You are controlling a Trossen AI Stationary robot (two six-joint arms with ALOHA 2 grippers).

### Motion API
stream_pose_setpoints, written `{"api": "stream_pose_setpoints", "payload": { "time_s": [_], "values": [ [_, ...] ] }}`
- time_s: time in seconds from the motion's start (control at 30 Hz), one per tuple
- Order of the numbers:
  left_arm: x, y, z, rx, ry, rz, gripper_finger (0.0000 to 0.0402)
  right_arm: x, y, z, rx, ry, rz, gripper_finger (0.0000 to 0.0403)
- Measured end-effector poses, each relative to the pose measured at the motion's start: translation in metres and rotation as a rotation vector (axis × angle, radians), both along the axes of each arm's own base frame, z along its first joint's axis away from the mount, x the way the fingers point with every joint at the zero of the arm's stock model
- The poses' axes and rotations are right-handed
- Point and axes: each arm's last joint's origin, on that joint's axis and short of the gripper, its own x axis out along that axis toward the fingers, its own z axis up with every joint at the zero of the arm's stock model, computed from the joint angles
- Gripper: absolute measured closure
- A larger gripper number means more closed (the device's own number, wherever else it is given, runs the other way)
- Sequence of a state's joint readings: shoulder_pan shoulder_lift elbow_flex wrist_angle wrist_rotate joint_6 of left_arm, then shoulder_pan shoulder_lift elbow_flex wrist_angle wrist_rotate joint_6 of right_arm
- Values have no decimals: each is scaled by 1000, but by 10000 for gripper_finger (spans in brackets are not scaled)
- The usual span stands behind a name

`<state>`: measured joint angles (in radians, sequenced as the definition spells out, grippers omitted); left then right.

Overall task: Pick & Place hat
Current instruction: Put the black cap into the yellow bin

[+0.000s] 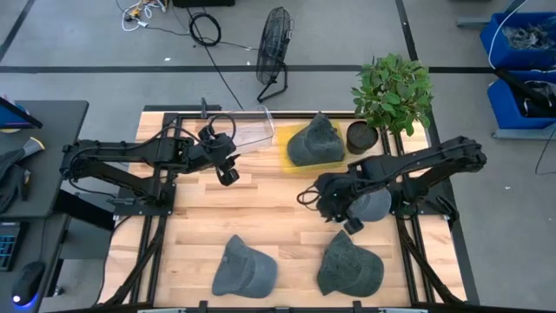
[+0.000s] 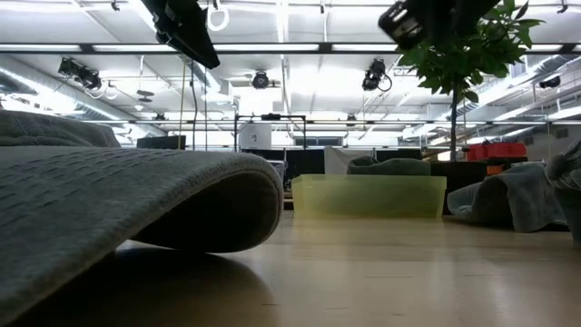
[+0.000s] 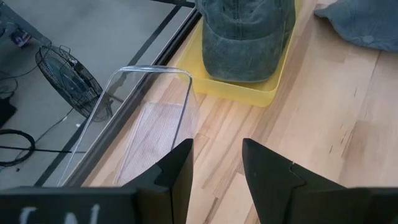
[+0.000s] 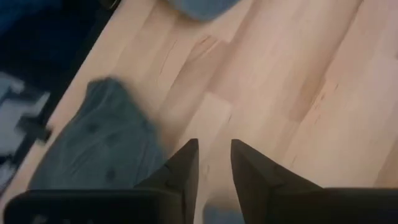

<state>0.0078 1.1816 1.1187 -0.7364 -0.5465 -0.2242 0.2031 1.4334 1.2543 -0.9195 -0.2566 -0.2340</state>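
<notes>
Several grey-green caps lie on the wooden table. One cap (image 1: 314, 142) (image 3: 245, 37) sits in a yellow tray (image 1: 300, 165) (image 3: 236, 93) at the far side. Another cap (image 1: 375, 205) (image 2: 513, 200) rests on the table's right part, partly under my right arm. Two more caps (image 1: 245, 266) (image 1: 350, 266) lie by the near edge. My right gripper (image 1: 350, 224) (image 4: 214, 146) hangs open above the boards beside the right cap, with nothing between its fingers. My left gripper (image 1: 228, 174) (image 3: 217, 146) is open in the air, near a clear tray (image 1: 248, 135) (image 3: 149, 118).
A potted plant (image 1: 393, 91) stands at the far right corner, just right of the yellow tray. The clear tray lies left of the yellow one along the far edge. Bare boards (image 1: 278, 204) stretch between the two grippers. Close to the low camera, the near-left cap (image 2: 136, 200) fills its left side.
</notes>
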Motion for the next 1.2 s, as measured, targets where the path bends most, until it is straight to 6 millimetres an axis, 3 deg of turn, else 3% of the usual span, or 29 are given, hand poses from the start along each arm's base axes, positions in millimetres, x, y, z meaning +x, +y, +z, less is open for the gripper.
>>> {"api": "stream_pose_setpoints", "payload": {
  "time_s": [0.17,0.4,0.63,0.83,1.0,1.2],
  "values": [
    [0,0,0,-1,-1,1,259,2,6,-21,106,36,-58,284],
    [0,0,0,-1,-5,1,259,-9,22,-52,162,174,-59,219],
    [0,0,0,-22,-19,23,260,-19,55,-75,197,125,146,174],
    [0,0,0,-32,-27,33,259,-29,73,-106,243,179,184,170],
    [0,0,0,-32,-26,33,259,-24,79,-120,193,85,205,175],
    [-1,0,-1,-32,-18,32,259,-19,79,-132,103,45,265,241]
  ]
}}
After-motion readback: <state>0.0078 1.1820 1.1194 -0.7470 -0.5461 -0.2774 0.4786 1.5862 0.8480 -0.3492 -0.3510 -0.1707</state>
